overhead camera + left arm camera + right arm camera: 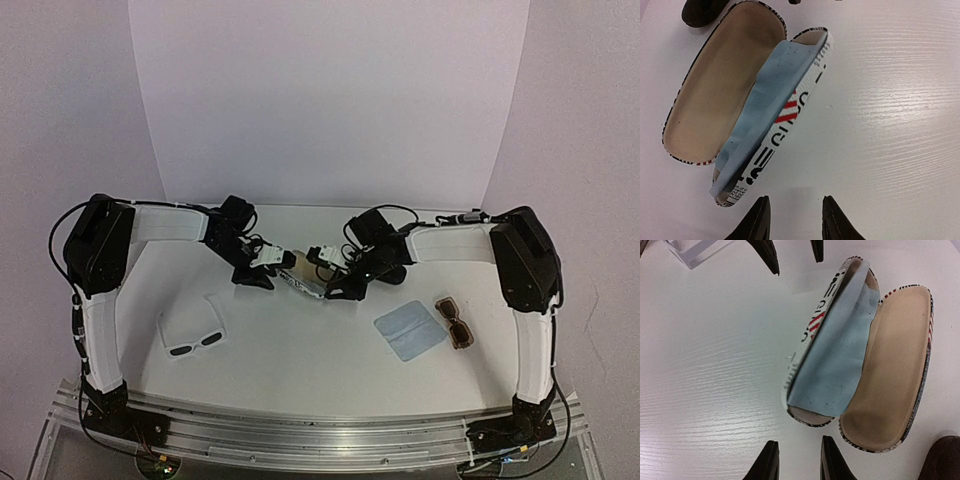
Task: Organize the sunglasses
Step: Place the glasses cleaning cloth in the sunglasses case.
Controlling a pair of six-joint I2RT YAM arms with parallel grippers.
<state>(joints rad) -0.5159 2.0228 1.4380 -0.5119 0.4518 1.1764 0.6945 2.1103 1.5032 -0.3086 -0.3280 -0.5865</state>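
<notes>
The white-framed sunglasses lie on the bare table at the near left. At the near right, the brown sunglasses rest on the table. Both grippers hang at mid-table, far from either pair. My left gripper is open with nothing between its fingers. My right gripper faces it, also open and empty. Between them lies an open stripe-patterned case with tan lining. A light-blue cloth is draped in one half.
A second light-blue cloth lies flat beside the brown pair. A dark rounded object sits just past the case near my right gripper. The table's near edge runs along the metal rail.
</notes>
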